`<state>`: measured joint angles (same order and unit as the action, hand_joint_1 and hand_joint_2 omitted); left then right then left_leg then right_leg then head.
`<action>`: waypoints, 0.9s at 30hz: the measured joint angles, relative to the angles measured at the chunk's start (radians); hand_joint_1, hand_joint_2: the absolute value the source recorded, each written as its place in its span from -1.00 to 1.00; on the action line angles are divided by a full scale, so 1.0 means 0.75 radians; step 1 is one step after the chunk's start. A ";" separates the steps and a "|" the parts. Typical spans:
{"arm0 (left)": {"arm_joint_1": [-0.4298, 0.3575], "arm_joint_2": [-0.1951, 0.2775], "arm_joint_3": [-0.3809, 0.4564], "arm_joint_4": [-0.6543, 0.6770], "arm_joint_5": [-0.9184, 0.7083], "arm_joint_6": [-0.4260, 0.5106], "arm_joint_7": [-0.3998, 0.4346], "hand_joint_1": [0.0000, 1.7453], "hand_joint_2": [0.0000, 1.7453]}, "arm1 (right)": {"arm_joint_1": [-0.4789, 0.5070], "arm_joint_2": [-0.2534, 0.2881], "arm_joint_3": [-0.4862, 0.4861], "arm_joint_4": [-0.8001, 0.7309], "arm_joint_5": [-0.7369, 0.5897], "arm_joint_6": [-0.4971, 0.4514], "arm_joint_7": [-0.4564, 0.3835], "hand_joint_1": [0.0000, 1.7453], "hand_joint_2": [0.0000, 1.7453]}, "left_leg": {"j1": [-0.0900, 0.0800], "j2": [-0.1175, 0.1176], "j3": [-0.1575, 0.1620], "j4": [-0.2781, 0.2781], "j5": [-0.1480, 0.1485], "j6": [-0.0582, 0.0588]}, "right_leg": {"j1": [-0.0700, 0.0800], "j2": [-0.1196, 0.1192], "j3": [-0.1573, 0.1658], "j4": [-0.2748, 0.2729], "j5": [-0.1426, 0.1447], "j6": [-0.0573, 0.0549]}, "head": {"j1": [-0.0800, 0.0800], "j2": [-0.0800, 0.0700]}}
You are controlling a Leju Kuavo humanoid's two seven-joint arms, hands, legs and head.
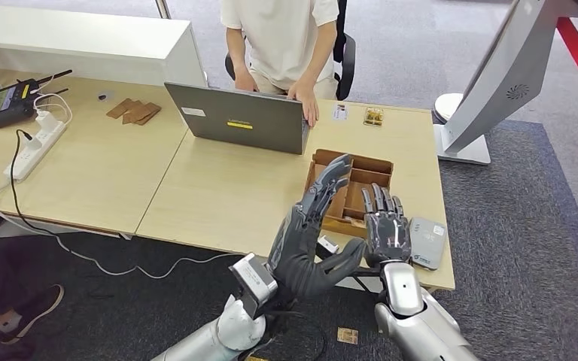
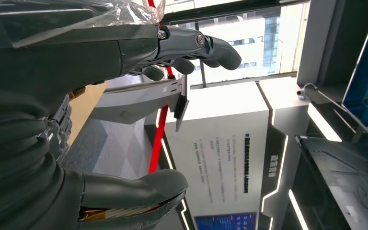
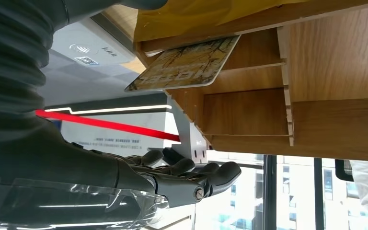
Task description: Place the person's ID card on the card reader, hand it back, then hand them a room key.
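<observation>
Hovering above the near edge of the counter point(image 1: 218, 188): left hand point(image 1: 312, 233), raised, palm turned toward the right, fingers spread and holding nothing, thumb stretched toward the right hand. Raised just beside it: right hand point(image 1: 386, 226), fingers upright and apart, also holding nothing, over the near side of a wooden divided tray point(image 1: 354, 177). Lying flat on the counter just right of the tray, touching nothing else: grey card reader point(image 1: 427, 242), bare on top. Seen from the right wrist: a patterned card point(image 3: 184, 67) leaning tilted in one of the tray's compartments point(image 3: 249, 112), with the reader point(image 3: 84, 50) beyond it; cannot tell whether this is the ID card or a room key. Resting near the far edge of the counter: a small white card point(image 1: 339, 113) and a small gold-patterned card point(image 1: 374, 116), side by side, close to the person's hand point(image 1: 310, 113). Sitting across the counter: a person in a pale shirt point(image 1: 278, 37), both hands at an open grey laptop point(image 1: 241, 119). Farther left on the counter: a white power strip point(image 1: 34, 143) with trailing cable, a black handset point(image 1: 11, 101), and a few brown wooden pieces point(image 1: 134, 111). Lying on the dark carpet below the counter's edge, between the arms: another small patterned card point(image 1: 347, 335).
</observation>
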<state>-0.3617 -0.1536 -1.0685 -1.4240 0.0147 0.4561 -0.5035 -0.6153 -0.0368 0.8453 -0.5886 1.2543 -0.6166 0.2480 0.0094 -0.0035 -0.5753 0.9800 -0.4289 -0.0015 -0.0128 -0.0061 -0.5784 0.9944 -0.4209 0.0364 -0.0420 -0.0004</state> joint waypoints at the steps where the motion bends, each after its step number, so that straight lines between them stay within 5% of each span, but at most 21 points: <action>1: 0.000 0.000 0.000 0.000 0.000 0.005 0.000 -1.00 1.00 | -0.002 0.004 0.000 0.005 -0.001 0.000 -0.003 -1.00 1.00 | 0.000 0.000 0.000 0.000 0.000 0.000 | 0.000 0.000 0.000 0.000 0.000 0.000 | 0.000 0.000; 5: 0.000 0.001 0.000 0.000 0.002 0.023 0.000 -1.00 1.00 | -0.009 0.020 0.000 0.023 -0.007 -0.001 -0.017 -0.99 1.00 | 0.000 0.000 0.000 0.000 0.000 0.000 | 0.000 0.000 0.000 0.000 0.000 0.000 | 0.000 0.000; 6: 0.000 0.001 0.000 0.000 0.003 0.026 0.000 -1.00 1.00 | -0.009 0.024 0.000 0.027 -0.008 -0.001 -0.020 -0.75 1.00 | 0.000 0.000 0.000 0.000 0.000 0.000 | 0.000 0.000 0.000 0.000 0.000 0.000 | 0.000 0.000; 9: 0.000 0.001 0.000 0.000 0.004 0.030 0.000 -1.00 1.00 | -0.010 0.034 0.000 0.039 -0.009 -0.001 -0.024 0.74 1.00 | 0.000 0.000 0.000 0.000 0.000 0.000 | 0.000 0.000 0.000 0.000 0.000 0.000 | 0.000 0.000; 10: 0.000 0.002 0.000 0.000 0.004 0.030 0.000 -1.00 1.00 | -0.011 0.037 0.000 0.043 -0.011 -0.001 -0.026 1.00 1.00 | 0.000 0.000 0.000 0.000 0.000 0.000 | 0.000 0.000 0.000 0.000 0.000 0.000 | 0.000 0.000; 27: 0.000 0.005 0.000 0.000 0.008 0.030 0.000 -1.00 1.00 | -0.026 0.056 -0.008 0.082 -0.064 0.011 -0.066 1.00 1.00 | 0.000 0.000 0.000 0.000 0.000 0.000 | 0.000 0.000 0.000 0.000 0.000 0.000 | 0.000 0.000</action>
<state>-0.3615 -0.1495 -1.0685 -1.4240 0.0210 0.4784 -0.5039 -0.6351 0.0054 0.8396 -0.5270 1.2065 -0.6082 0.1987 0.0094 -0.0034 -0.5752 0.9800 -0.4289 -0.0015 -0.0129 -0.0061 -0.5785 0.9944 -0.4209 0.0365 -0.0420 -0.0004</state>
